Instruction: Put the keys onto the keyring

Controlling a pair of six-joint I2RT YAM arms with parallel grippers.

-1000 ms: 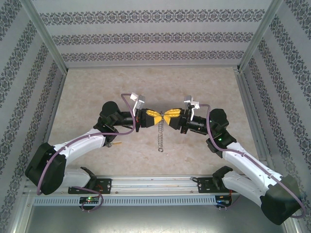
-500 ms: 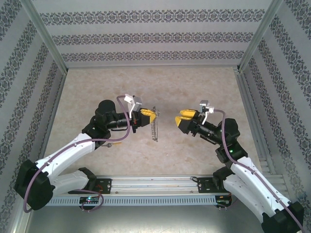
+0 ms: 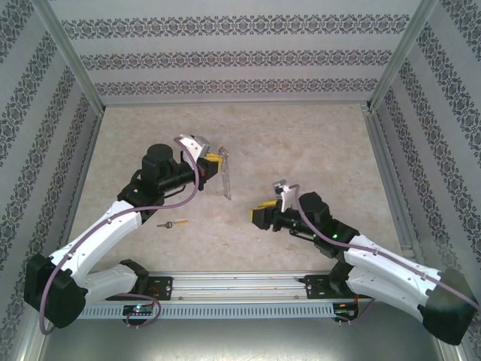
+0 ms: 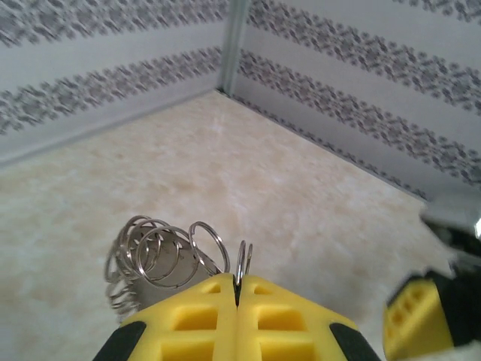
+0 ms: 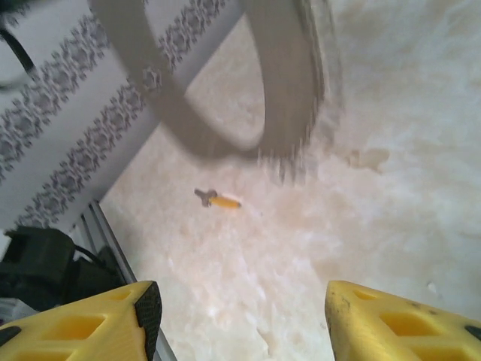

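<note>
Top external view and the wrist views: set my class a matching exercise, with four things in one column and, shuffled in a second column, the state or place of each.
Column 1
1. left gripper
2. right gripper
3. key
4. keyring

Column 2
A. lying flat on the table
B. open, holding nothing
C. dangling as a grey strip with rings along it
D. shut on a thin metal ring

Pairs: 1-D, 2-B, 3-A, 4-C

grey shape [image 5: 289,83] blurred, key [image 5: 216,199] tiny, keyring [image 4: 143,256] partly behind left pincer [image 4: 237,295]
</note>
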